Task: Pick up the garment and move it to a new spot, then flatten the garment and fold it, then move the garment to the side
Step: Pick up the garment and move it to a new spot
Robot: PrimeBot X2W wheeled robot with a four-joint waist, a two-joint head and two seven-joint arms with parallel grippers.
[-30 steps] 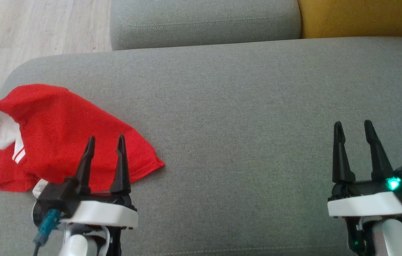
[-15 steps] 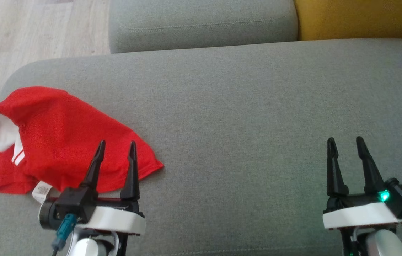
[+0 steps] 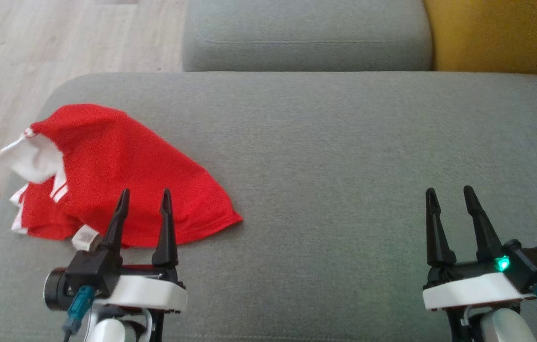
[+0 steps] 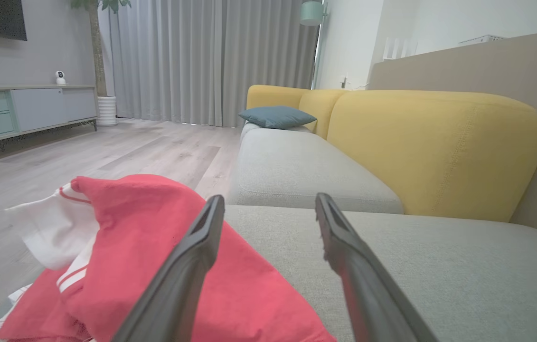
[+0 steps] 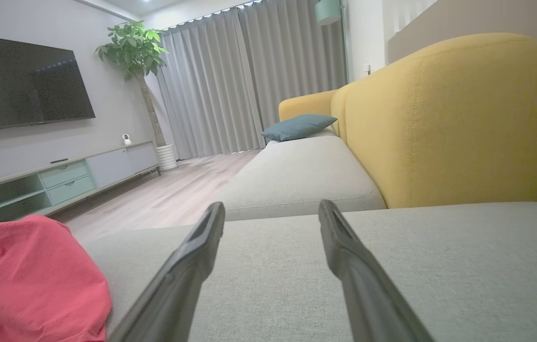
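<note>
The garment (image 3: 116,175) is a red jersey with white trim, lying crumpled at the left end of the grey sofa cushion (image 3: 344,156). Its red cloth also shows low in the left wrist view (image 4: 154,256) and at the lower left of the right wrist view (image 5: 35,280). My left gripper (image 3: 144,194) hovers open over the garment's near right edge, with nothing between its fingers. Far to the right, my right gripper (image 3: 448,192) stands open above bare cushion, well apart from the garment.
A second grey cushion (image 3: 306,35) and a yellow sofa back (image 3: 501,35) lie beyond. Wooden floor (image 3: 35,57) drops off past the cushion's left edge. A blue pillow (image 4: 275,116), a TV unit (image 5: 64,178) and a potted plant (image 5: 133,52) stand further off.
The head camera has shifted, so the whole scene slid right in view. Both grippers stay open, low in the view, the right one lower than a second ago. The garment lies as before.
</note>
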